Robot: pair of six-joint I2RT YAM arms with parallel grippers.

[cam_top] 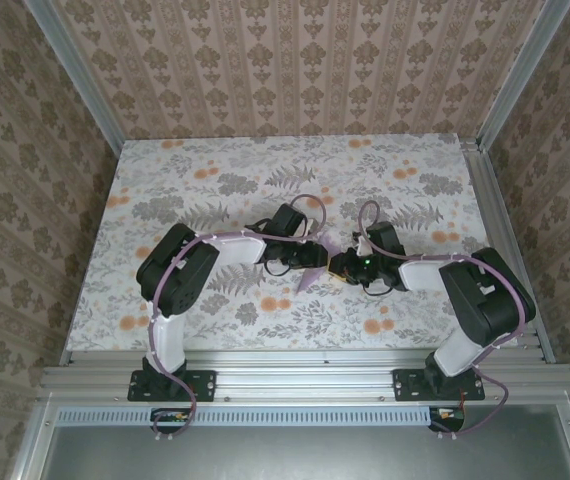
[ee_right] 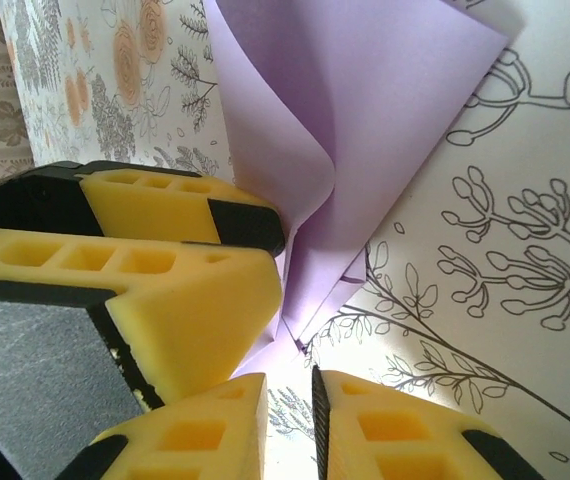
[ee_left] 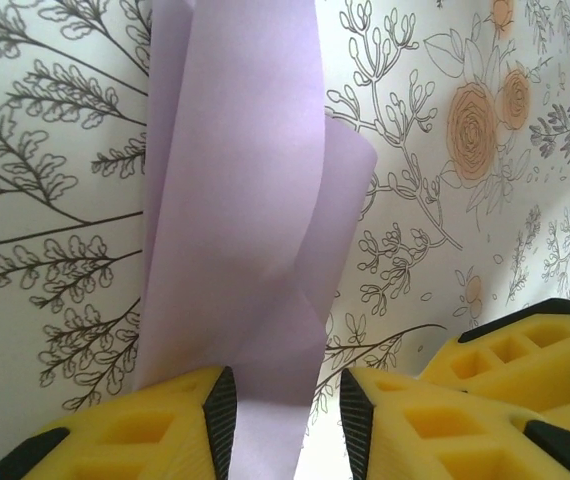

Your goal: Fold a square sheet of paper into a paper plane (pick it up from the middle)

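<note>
Overhead rear view onto table (cam_top: 215, 160); both wrist views close on shared paper (ee_left: 235, 200).

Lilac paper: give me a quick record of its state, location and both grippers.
paper: lilac sheet, partly folded, layers overlapping, one flap curling
location: middle of table, between the two grippers
left gripper: jaws apart, sheet lying between them
right gripper: narrow gap, at the sheet's edge; grip unclear

Beige damask walls (cam_top: 295, 60) around a grey-and-orange floral tabletop (cam_top: 215, 160)
</note>
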